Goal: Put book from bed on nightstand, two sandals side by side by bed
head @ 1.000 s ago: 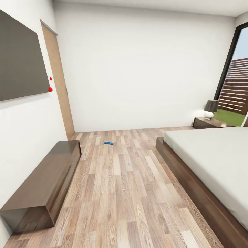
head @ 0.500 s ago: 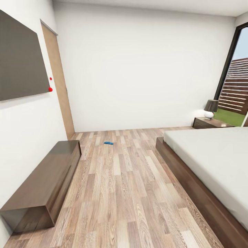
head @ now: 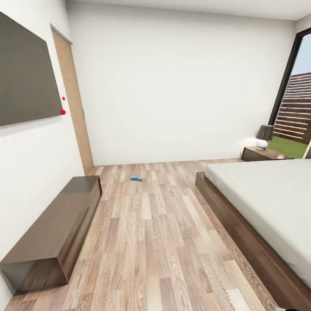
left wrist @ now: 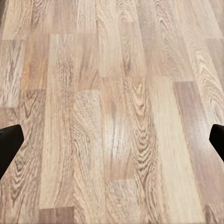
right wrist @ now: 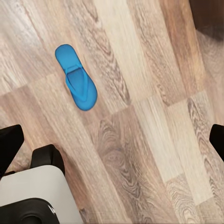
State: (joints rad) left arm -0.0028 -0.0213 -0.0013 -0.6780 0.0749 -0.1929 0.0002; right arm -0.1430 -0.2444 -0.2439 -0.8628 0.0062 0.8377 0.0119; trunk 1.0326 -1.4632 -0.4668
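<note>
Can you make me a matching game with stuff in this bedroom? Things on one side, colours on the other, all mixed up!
Things:
1. sandal
2. lamp shade
3. mattress
4. bench

Colours:
A. pale grey-white
B. glossy dark brown
C. bright blue
D. black

Right pairs: 1-C, 2-D, 3-A, 4-B

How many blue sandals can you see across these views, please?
2: one sandal lies far off on the wood floor near the back wall; another sandal lies on the floor below the right tool, beside the robot's base.
</note>
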